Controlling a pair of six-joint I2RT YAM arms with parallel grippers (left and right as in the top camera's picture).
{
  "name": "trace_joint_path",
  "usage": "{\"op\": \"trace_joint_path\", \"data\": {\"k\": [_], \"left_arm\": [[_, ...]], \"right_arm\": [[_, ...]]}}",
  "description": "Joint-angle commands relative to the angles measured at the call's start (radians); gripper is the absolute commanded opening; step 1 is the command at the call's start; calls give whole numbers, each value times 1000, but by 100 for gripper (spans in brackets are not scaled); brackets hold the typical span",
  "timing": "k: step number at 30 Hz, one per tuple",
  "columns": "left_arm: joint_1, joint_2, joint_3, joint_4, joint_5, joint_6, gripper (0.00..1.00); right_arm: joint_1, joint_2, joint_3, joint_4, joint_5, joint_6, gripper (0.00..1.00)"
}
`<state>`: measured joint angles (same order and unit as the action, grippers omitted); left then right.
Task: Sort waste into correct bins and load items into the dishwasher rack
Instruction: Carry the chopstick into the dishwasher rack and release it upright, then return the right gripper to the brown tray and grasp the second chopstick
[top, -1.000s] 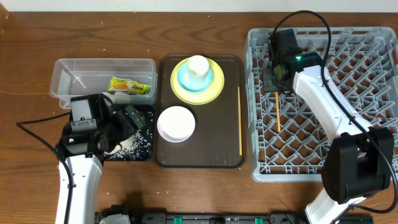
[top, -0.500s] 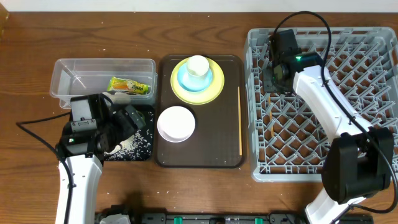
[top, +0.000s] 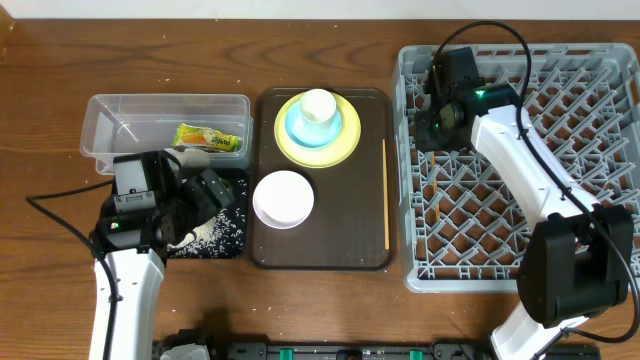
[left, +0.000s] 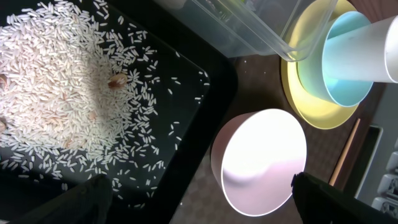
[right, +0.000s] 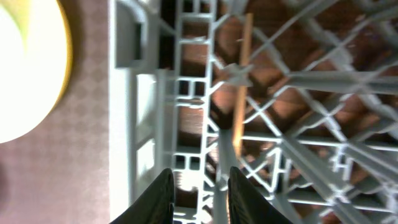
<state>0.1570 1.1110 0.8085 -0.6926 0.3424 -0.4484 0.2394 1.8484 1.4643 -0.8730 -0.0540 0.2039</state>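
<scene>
Currently your right gripper hangs over the far-left corner of the dishwasher rack. Its fingers are a narrow gap apart with nothing between them. One chopstick lies down in the rack grid just below it, close to the left wall and clear of both fingers. The second chopstick lies on the brown serving tray, along its right edge, just left of the rack. On the far part of that tray you have the yellow plate, with the light blue bowl on it and the white cup in the bowl. The white bowl stands alone on the nearer part, left of centre, empty. Your left gripper sits low over the black tray, jaws spread wide and holding nothing; the wrist view puts one fingertip at each bottom corner. Rice covers the black tray's floor, dense in one patch and scattered thinner towards the serving tray side. The snack wrapper lies inside the clear tub, in its right half. The tub sits just beyond the black tray on the table, left of the serving tray.
</scene>
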Motion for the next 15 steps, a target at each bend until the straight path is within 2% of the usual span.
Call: {"op": "trace_joint_path", "data": {"k": [1, 4, 15], "left_arm": [[4, 1, 14, -2, 8, -5, 95], [4, 1, 14, -2, 8, -5, 95], [4, 1, 14, -2, 8, -5, 95]], "right_arm": [[-1, -5, 42, -10, -120, 28, 29], [10, -7, 81, -32, -187, 32, 30], [139, -7, 144, -61, -123, 177, 33]]}}
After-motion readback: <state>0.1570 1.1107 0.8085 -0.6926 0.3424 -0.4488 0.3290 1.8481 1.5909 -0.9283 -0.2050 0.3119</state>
